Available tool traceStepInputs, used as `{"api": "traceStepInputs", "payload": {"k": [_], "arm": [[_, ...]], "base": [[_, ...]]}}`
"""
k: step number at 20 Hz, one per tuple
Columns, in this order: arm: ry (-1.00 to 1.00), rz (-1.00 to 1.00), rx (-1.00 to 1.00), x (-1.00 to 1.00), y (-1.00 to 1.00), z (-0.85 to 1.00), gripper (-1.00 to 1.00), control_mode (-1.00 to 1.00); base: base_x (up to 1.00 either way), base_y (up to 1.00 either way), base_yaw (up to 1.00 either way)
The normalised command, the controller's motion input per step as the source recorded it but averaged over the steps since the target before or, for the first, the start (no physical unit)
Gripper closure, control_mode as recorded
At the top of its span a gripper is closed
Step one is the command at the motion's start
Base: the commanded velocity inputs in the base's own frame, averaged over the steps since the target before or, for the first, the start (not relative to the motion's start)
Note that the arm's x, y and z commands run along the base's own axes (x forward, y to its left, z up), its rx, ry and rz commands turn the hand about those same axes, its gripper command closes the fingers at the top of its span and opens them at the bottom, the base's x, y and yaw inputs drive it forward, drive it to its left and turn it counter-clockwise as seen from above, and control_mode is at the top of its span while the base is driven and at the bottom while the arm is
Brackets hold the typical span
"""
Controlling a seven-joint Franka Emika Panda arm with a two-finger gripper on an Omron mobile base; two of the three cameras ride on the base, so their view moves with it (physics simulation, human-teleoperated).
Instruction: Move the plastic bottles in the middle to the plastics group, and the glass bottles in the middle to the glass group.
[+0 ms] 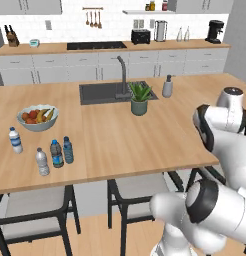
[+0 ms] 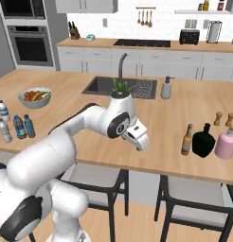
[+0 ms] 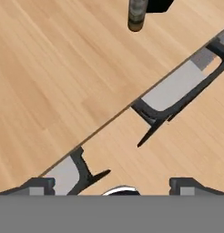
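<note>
A fruit bowl [image 1: 37,119], a potted plant [image 1: 139,99] and a soap dispenser [image 1: 167,86] stand around the sink [image 1: 97,93].

no readable txt anywhere, bottle labels [image 1: 57,159] too small/blurred to make out

We have 2 base cameras behind the arm, looking forward and down across the wooden island counter [image 1: 120,135] toward the back kitchen wall. The left base view sits nearer the counter's left end; the right base view takes in its far left corner. Both share the sink [image 1: 102,92] [image 2: 119,86] mid-frame and the fruit bowl [image 1: 38,117] [image 2: 35,97] at left. The hand view looks steeply down, close over the counter edge, stools [image 3: 177,88] below.
</note>
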Motion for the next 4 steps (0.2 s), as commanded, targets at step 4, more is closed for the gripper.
{"api": "traceStepInputs", "payload": {"k": [4], "arm": [[0.00,0.00,0.00,-0.65,0.85,0.11,-1.00,-1.00]], "base": [[0.00,0.00,0.00]]}}
